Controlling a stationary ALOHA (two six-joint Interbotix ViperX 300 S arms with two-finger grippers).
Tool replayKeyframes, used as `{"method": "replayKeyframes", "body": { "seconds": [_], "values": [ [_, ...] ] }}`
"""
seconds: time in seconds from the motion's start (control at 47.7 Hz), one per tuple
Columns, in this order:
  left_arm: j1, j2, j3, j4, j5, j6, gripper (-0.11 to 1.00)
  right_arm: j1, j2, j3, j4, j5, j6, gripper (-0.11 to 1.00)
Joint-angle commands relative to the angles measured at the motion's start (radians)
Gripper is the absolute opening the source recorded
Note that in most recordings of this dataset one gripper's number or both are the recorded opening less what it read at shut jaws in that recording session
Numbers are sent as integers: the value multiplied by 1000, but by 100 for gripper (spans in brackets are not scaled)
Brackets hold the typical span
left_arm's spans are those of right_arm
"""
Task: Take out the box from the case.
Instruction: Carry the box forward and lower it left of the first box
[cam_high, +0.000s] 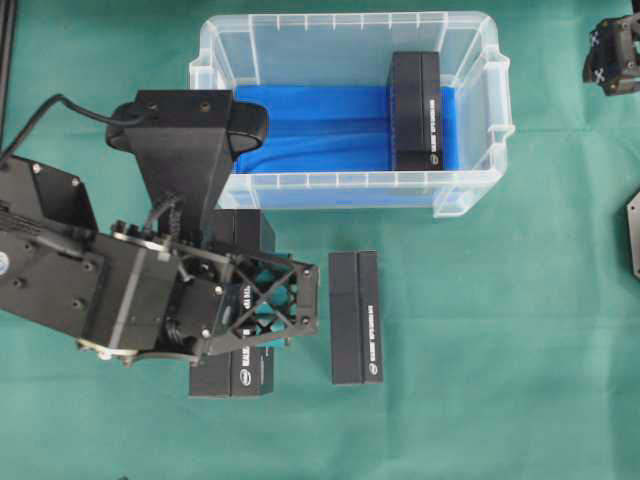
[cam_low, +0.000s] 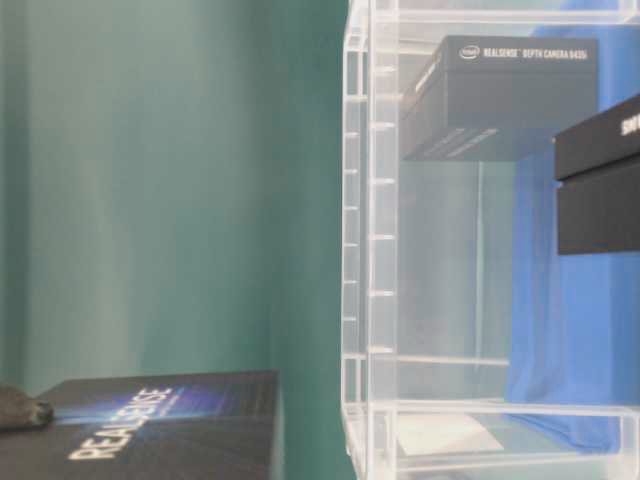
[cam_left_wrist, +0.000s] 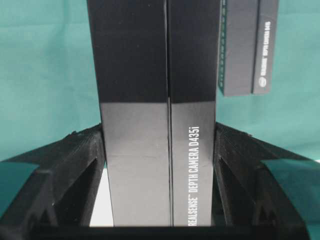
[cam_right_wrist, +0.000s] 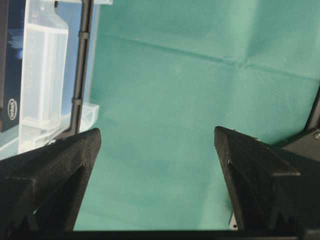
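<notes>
In the overhead view the left arm fills the near left, and its left gripper (cam_high: 262, 318) holds a black box (cam_high: 232, 375) above the green cloth (cam_high: 480, 330). A second box (cam_high: 355, 317) lies just beside it, well clear of the case (cam_high: 480, 60). One more box (cam_high: 417, 110) stands inside the case at its right end, on the blue lining (cam_high: 310, 125). That makes three boxes in all: two out, one in. The right gripper (cam_high: 612, 55) waits at the far right corner.

At table level, the case wall (cam_low: 360, 240) and the box inside it (cam_low: 515, 95) show, with another box (cam_low: 170, 425) on the cloth.

The left wrist view shows the fingers (cam_left_wrist: 75, 165) pressed against both sides of the carried box (cam_left_wrist: 160, 150), half closed on it. Judged from this, the box should be lowered flat and parallel to its neighbour, then released before the gripper lifts.

In the right wrist view the jaws stand wide apart, holding nothing.
</notes>
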Motion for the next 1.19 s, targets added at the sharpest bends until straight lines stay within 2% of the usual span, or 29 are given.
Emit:
{"method": "replayKeyframes", "body": {
  "seconds": [0.0,0.147,0.293,0.461,0.859,1.173],
  "values": [
    [-8,-34,-3,5,-6,-2,60,2,0,-11,-2,-2,2,91],
    [-9,-35,26,5,-37,-6,60,2,0,-9,-2,-3,2,91],
    [-14,-37,97,5,-94,-6,60,2,0,-9,-2,-2,2,91],
    [-20,-48,232,5,-213,-8,60,2,0,-9,-2,3,2,91],
    [-21,-77,563,14,-540,-86,60,2,3,-8,-2,8,2,91],
    [-17,-25,661,14,-661,-107,60,2,5,-9,-2,9,2,91]
  ]
}}
